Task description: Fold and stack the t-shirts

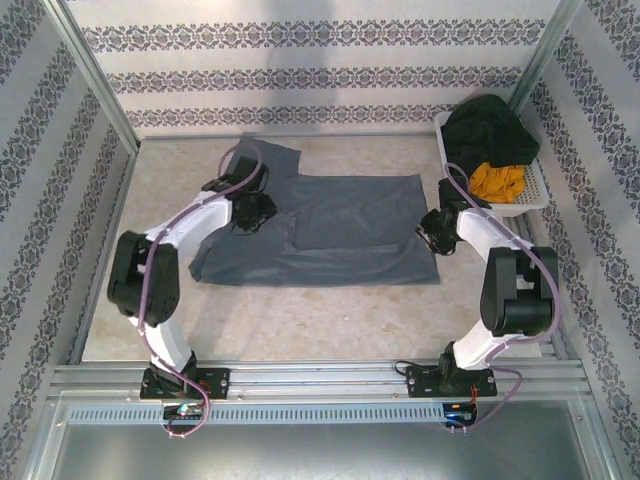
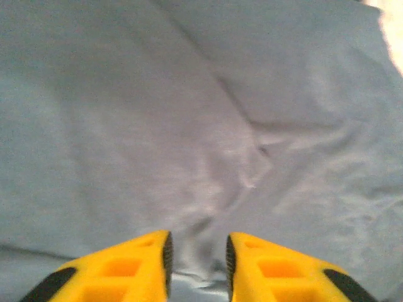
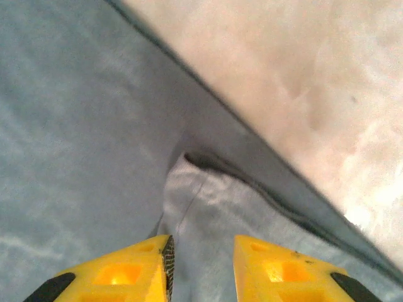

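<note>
On the worktop [image 1: 330, 320] the t-shirt [image 1: 340, 235] lies flat, its long axis left to right between the arms. The left end effector [image 1: 251, 214] stands over its left part, jaws slightly apart, gripping nothing visible. The right end effector [image 1: 432, 231] is at its right edge, jaws narrow around a raised fold; whether it grips, I cannot tell.

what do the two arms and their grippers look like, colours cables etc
Both the left arm and right arm have white links with chunky black joints, on black bases bolted to a metal rail. A purple cable runs along each. The left gripper and right gripper have yellow wedge-shaped fingers with hollow pockets and black ribbed inner pads.
</note>
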### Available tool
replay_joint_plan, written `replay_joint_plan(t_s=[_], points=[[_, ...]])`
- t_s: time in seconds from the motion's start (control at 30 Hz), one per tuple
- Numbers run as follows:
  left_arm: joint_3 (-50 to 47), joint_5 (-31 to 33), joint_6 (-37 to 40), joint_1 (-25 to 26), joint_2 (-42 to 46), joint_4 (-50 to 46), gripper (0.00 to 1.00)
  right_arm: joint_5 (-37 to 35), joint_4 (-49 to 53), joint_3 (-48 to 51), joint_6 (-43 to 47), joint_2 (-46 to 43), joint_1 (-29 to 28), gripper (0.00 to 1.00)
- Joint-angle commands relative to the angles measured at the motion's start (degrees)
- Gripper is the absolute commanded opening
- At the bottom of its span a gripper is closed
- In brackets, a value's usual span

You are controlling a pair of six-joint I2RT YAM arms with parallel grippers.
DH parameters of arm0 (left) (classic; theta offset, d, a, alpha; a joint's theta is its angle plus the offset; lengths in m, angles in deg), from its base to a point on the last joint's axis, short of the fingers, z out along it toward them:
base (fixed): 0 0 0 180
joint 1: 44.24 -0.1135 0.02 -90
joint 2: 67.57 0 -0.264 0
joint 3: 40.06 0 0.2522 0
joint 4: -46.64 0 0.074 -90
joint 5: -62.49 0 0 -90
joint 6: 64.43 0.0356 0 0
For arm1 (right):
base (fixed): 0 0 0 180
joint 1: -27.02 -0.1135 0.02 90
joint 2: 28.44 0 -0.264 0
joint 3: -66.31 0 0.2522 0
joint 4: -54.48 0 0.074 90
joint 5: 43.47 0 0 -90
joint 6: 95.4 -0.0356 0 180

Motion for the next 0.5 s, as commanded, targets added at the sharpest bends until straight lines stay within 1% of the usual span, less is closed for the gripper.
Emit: replay_joint_plan(t_s=[0.0, 0.13, 0.23, 0.37, 0.47], points=[[-7.62, -2.24, -1.05, -4.54, 1.04, 0.73, 0.24, -3.38, 2.17, -2.99, -0.73, 2.41, 0.15, 0.32], [-11.20, -3.65, -0.86, -7.72, 1.27, 0.87, 0.20, -3.60, 5.35, -2.89, -1.00, 1.72, -1.21, 0.28], [-13.16, -4.09, -1.14, -9.47, 0.95, 0.51, 0.18, -3.14, 6.21, -0.65, -1.49, 0.30, -2.54, 0.26], [-14.22, -1.91, 1.52, -12.38, -0.77, -0.34, 0.17, -2.46, 6.65, 2.79, -2.14, 0.91, -2.44, 0.25], [-13.92, 0.34, 4.35, -14.99, -2.79, -0.92, 0.16, -2.98, 8.72, 2.76, -1.95, 3.20, -1.47, 0.24]])
